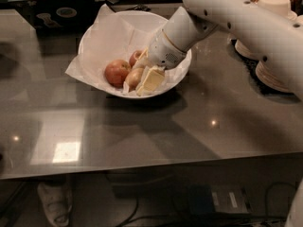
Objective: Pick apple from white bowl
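Observation:
The white bowl (105, 36), wide and lined with a white paper sheet, sits on the dark table and holds three reddish apples. The paler red-orange apple (134, 77) lies at the bowl's front. A redder one (116, 72) lies to its left and another (135, 56) behind it. My gripper (144, 70) reaches down into the bowl from the right. Its cream fingers (152, 81) stand apart, one just right of the pale apple and one behind it. The apple rests in the bowl.
Stacks of small off-white disposable bowls (274, 41) stand at the right, behind my arm. A dark laptop (57, 13) lies at the back left, with a person's hands behind it. The table's front edge (142, 167) runs across below.

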`<action>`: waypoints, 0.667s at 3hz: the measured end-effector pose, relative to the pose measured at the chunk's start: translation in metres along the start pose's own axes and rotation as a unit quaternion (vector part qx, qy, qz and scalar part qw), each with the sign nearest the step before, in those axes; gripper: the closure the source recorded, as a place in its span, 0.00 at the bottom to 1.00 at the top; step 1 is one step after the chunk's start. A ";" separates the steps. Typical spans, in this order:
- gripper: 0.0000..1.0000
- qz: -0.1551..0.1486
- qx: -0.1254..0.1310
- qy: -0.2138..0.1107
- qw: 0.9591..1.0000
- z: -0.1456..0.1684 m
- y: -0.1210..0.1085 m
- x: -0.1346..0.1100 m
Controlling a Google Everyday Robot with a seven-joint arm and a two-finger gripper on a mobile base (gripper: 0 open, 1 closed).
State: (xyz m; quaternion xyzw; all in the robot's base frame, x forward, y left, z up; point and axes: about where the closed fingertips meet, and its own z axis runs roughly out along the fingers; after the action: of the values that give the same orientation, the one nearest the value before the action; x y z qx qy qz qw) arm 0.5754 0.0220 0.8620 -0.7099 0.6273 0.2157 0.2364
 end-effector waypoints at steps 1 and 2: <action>0.52 0.000 0.000 0.000 1.000 -0.001 0.000 -0.001; 0.76 0.000 0.000 0.000 1.000 -0.001 0.000 -0.001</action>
State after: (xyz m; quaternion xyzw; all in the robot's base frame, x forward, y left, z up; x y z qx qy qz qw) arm 0.5754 0.0220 0.8634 -0.7099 0.6272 0.2158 0.2366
